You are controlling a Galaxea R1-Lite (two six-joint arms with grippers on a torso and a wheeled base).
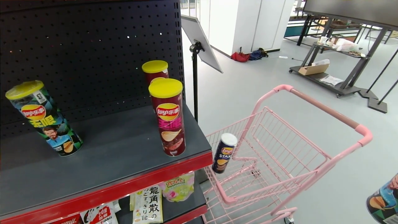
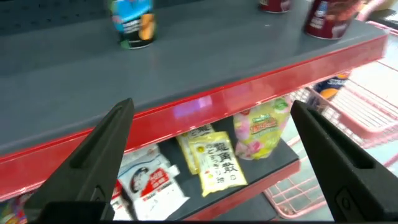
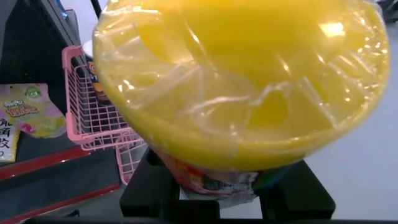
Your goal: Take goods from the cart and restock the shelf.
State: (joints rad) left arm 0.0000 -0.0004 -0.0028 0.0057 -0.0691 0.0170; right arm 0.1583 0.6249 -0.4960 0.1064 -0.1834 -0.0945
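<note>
Grips a glossy cylindrical chip can (image 3: 242, 81) in the right gripper (image 3: 224, 190), black jaws apparently clamped below its film-wrapped yellow lid, beside the pink wire cart (image 1: 323, 109). Holds the left gripper (image 2: 211, 149), jaws wide apart, before the red lip of the shelf (image 2: 186, 56). From the head, catches a white-capped navy can (image 1: 224, 152) leaning in the cart.

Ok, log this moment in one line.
right gripper: holds yellow-lidded can | left gripper: open, empty | cart: one dark can | shelf: partly stocked
</note>
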